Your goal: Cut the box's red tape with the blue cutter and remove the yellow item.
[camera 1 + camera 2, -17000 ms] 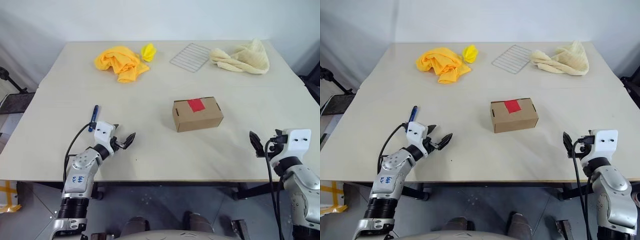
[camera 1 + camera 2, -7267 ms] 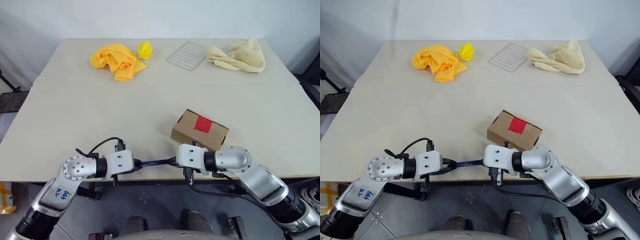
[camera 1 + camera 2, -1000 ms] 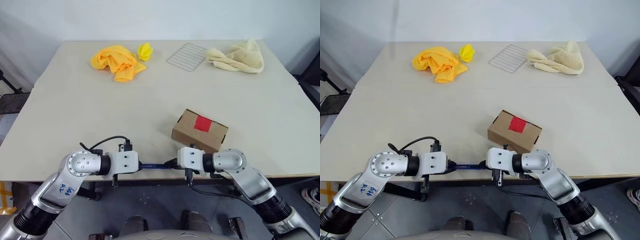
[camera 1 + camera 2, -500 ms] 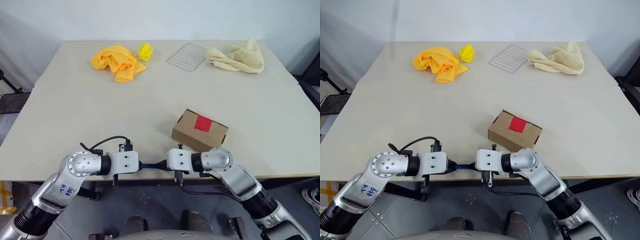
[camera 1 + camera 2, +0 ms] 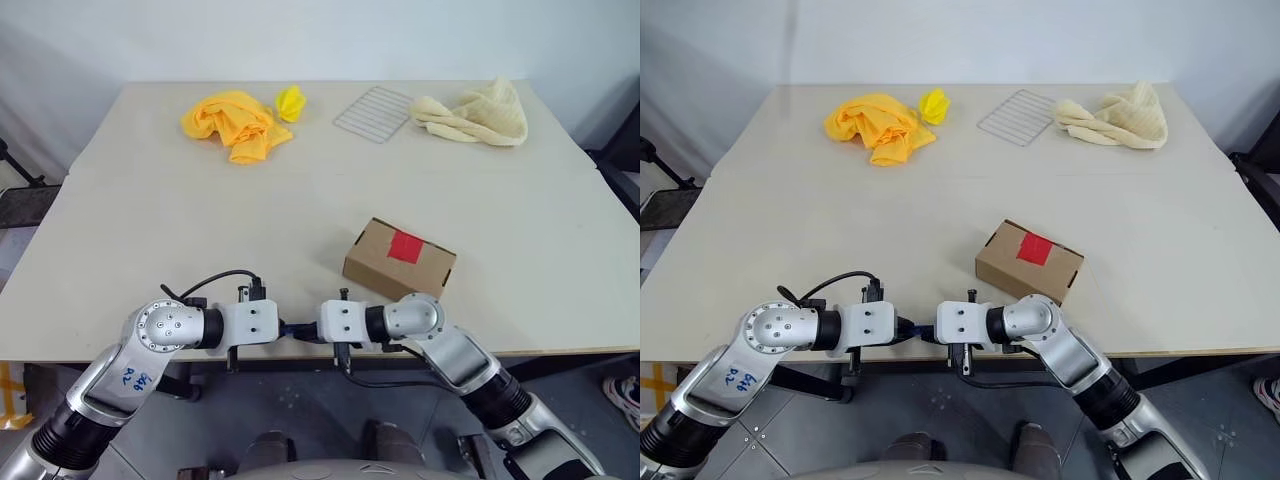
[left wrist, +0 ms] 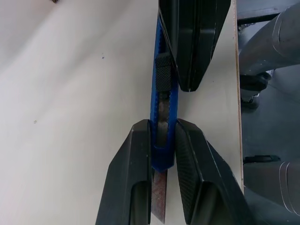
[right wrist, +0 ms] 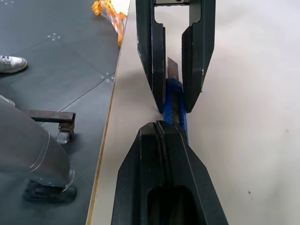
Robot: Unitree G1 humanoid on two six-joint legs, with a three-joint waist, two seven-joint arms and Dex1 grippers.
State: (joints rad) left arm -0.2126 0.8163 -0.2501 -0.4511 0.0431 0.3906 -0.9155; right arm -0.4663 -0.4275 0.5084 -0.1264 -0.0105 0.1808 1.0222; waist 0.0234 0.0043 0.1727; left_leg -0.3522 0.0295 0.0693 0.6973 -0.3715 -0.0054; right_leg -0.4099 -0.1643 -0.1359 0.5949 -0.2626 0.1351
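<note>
we see the blue cutter (image 6: 163,140) held between our two grippers at the near edge of the surface (image 5: 200,200), its long axis running left to right along that edge. the left gripper (image 6: 162,140) has its fingers (image 6: 133,168) pinching the cutter's blade end, and the silvery blade (image 6: 158,199) sticks out past the blue body toward the left wrist, so the blade points to our left. the right gripper (image 7: 161,136) has its fingers pressed together over the other end of the cutter, next to the black ridged slider (image 6: 163,75). the two grippers face each other tip to tip, with a short stretch of blue showing between them (image 5: 296,329).

the box (image 5: 399,262) sits on the surface just beyond the right gripper, apart from it and turned at an angle to the edge, with the red tape (image 5: 405,246) on its top face. at the far side of the surface lie an orange cloth (image 5: 235,122), a small yellow item (image 5: 290,101) beside it, a wire rack (image 5: 377,113) and a cream cloth (image 5: 478,112).
</note>
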